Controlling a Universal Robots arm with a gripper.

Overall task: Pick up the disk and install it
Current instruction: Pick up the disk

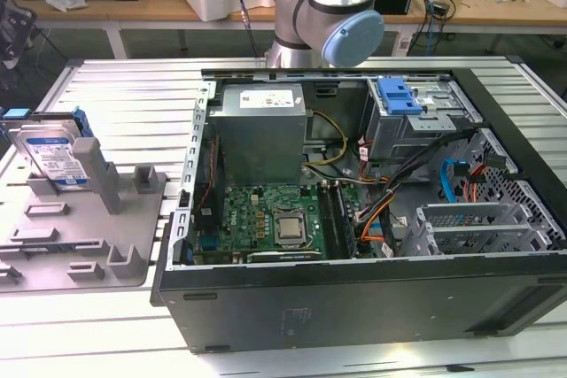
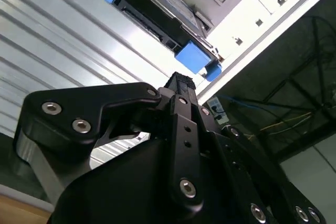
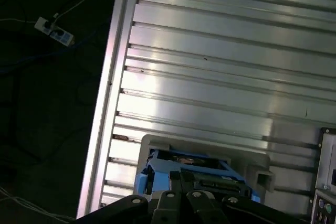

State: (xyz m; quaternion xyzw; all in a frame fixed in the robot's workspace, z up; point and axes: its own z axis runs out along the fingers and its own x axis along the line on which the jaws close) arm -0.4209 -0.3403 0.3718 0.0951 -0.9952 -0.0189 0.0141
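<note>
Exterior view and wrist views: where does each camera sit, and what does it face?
Exterior view: off the arm, looking down into the open computer case; disk on the exterior view's left, arm behind.
First wrist view: on the arm, facing ribbed table and disk; gripper in foreground.
Second wrist view: on the arm, facing disk past gripper.
All share the disk.

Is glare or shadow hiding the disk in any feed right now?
Exterior view: even light, the disk plain to see, upright in its grey stand. First wrist view: bright glare streaks on the table, dark floor beside it, the disk's blue frame readable. Second wrist view: table washed white near the disk, the gripper a black mass in the foreground.
</note>
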